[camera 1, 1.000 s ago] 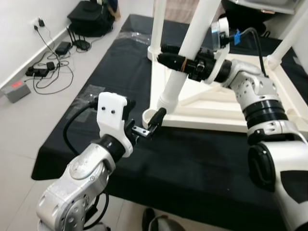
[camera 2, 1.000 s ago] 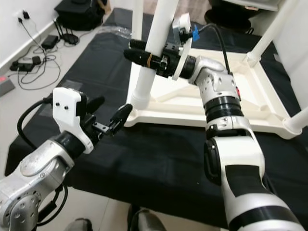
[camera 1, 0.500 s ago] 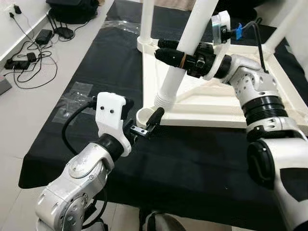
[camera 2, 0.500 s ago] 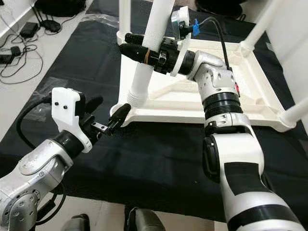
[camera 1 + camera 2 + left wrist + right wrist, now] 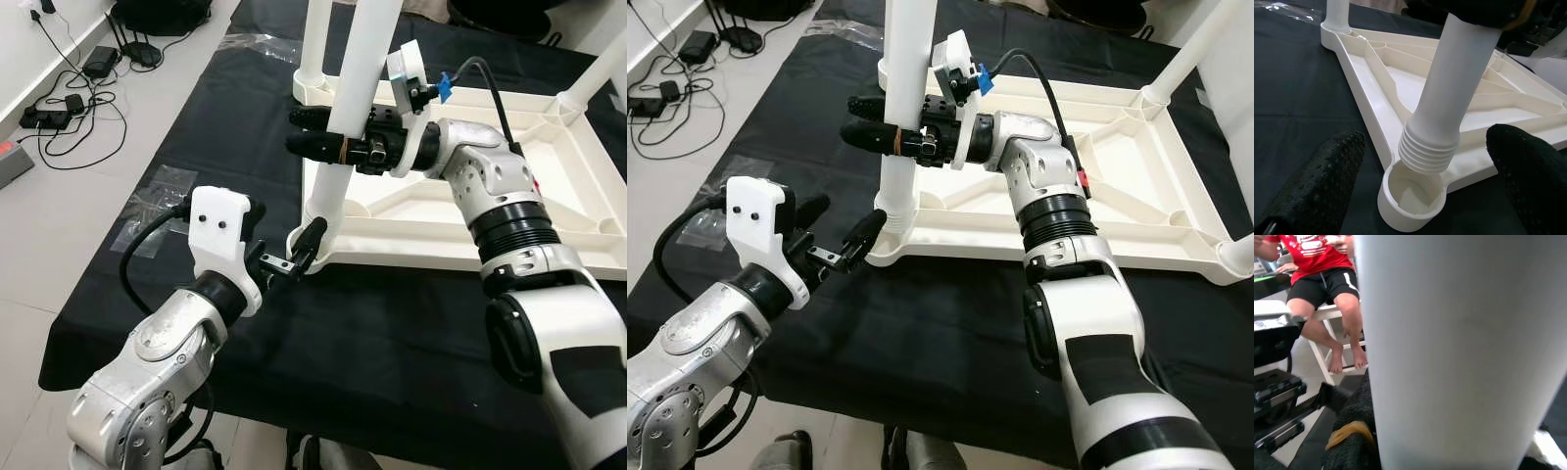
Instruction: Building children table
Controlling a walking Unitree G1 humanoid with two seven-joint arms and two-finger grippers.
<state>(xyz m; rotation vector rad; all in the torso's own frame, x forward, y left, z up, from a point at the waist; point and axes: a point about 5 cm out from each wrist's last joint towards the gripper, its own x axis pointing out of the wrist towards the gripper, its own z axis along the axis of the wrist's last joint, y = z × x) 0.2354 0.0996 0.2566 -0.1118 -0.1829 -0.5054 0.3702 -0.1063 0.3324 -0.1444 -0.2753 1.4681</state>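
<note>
Right end effector (image 5: 312, 144) clamped on white table leg (image 5: 338, 137); threaded end sits just above near-left corner socket (image 5: 1411, 198) of upturned tabletop (image 5: 509, 220) on black cloth (image 5: 392, 323). Left end effector (image 5: 294, 257) fingers apart, straddling socket.

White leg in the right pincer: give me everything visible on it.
The white leg is a smooth plastic-looking tube with a ribbed threaded end. The right pincer clamps it mid-shaft, slightly tilted. Its threaded end sits just above the tabletop's corner socket, not seated. The left pincer is open beside that socket.
</note>
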